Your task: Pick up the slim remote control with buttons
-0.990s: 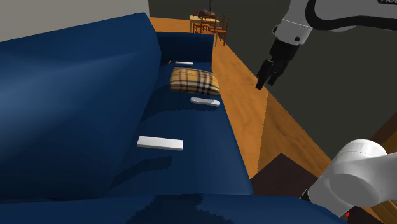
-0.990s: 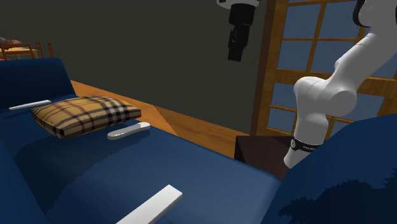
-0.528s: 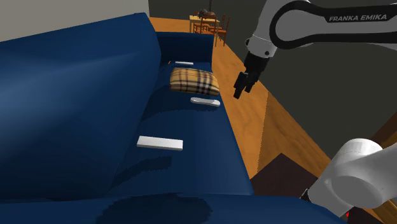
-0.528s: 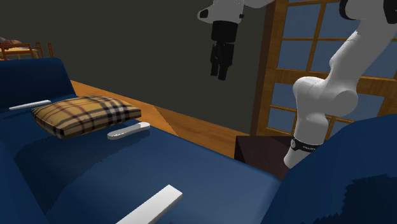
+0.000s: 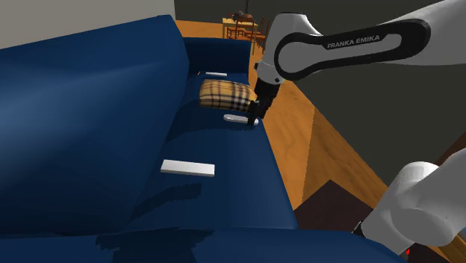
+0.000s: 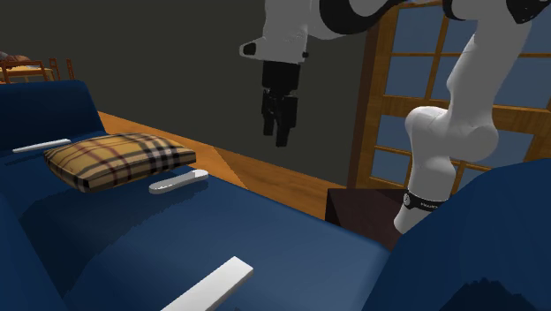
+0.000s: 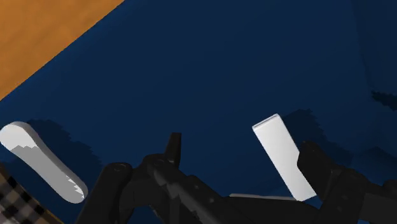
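Note:
A slim white remote with rounded ends (image 5: 240, 119) lies on the blue sofa seat (image 5: 224, 149), at its front edge just before a plaid cushion (image 5: 227, 95). My black gripper (image 5: 258, 113) hangs high above the seat, well away from this remote, fingers pointing down. From the second exterior view the gripper (image 6: 281, 132) is well above the seat, to the right of the remote (image 6: 178, 182). The wrist view has the remote (image 7: 41, 162) off to one side of the gripper (image 7: 242, 159), whose fingers stand apart, open, with nothing held.
A flat white rectangular slab (image 5: 187, 167) lies mid-seat, nearer the camera (image 7: 283, 156). Another thin white bar (image 5: 216, 74) rests behind the cushion. Wooden floor (image 5: 299, 142) runs along the sofa front; chairs and a table (image 5: 243, 30) stand far back.
The arm has swung down and towards the shoulder view's left, from over the floor to high above the sofa seat, still well away from the rounded remote. The fingers have stayed open.

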{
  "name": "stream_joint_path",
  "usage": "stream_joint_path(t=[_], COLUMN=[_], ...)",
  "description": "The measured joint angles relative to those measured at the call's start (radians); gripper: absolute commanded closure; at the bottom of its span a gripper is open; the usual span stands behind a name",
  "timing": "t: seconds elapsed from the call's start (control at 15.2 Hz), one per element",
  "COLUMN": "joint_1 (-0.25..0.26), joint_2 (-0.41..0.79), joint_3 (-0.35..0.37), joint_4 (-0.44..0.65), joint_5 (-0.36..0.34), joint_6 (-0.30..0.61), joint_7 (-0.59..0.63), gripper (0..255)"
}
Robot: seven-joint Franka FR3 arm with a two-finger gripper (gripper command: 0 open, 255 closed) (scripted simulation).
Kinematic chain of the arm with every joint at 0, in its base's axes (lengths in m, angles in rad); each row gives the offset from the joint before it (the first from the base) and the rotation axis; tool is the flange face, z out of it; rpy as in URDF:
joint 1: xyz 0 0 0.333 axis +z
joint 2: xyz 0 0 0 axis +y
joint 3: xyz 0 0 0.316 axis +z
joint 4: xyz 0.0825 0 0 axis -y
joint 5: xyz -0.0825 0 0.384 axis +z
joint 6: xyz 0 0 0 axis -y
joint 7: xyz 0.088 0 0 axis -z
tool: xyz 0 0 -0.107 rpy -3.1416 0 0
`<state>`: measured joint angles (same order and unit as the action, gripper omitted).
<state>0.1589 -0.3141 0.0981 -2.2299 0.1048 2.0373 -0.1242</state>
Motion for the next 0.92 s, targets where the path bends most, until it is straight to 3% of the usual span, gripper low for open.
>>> stream_joint_path(t=[0.92], joint_1=[0.091], joint_2=[0.466], joint_3=[0.095], joint_4=[0.257], joint_5=[-0.07], joint_6=[0.2], joint_7=[-0.057], gripper=[0])
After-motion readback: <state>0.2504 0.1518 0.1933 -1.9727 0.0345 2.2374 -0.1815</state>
